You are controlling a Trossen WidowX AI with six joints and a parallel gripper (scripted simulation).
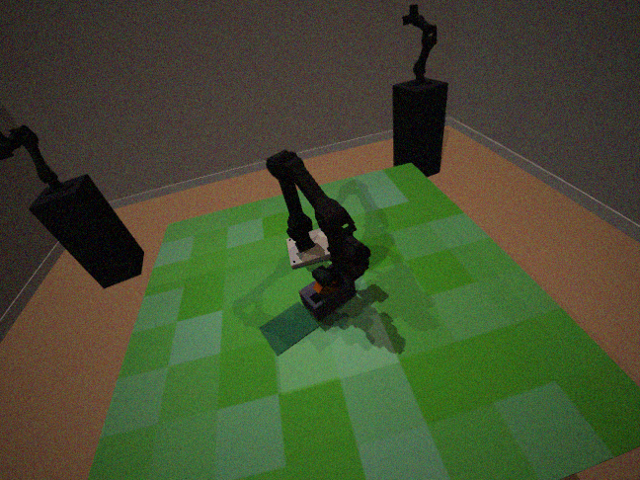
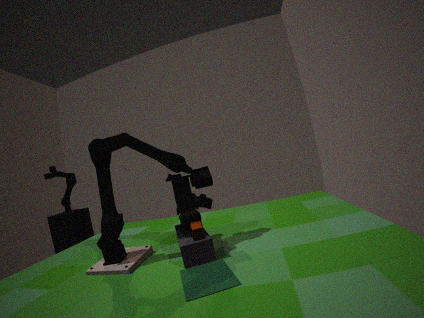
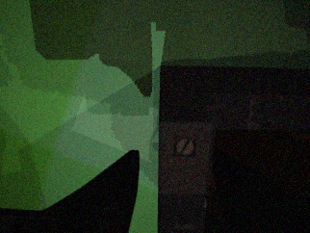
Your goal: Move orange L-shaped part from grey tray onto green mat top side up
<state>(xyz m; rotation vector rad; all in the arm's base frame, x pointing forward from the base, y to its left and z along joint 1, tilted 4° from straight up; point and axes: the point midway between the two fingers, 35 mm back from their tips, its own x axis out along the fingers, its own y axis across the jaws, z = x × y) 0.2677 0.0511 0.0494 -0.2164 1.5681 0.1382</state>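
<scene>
The dark grey box-shaped tray (image 2: 197,251) holds 1 orange L-shaped part (image 2: 195,226) in its pocket. The black gripper (image 2: 189,218) stands on it, jaws part-open, gripping nothing.

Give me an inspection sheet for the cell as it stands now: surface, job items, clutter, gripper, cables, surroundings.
Surface: green checkered mat over an orange-brown floor; a darker green patch lies just in front of the tray.
Job's things: grey tray beside the arm's base plate; orange part in the tray's top, one end seemingly tipped up, mostly hidden by the gripper.
Clutter: nothing seen.
Gripper: gripper down on the tray top at the part, jaws partly apart, holding nothing.
Cables: nothing seen.
Surroundings: grey walls; two black pedestals, each carrying a small dark arm-like mount.
</scene>
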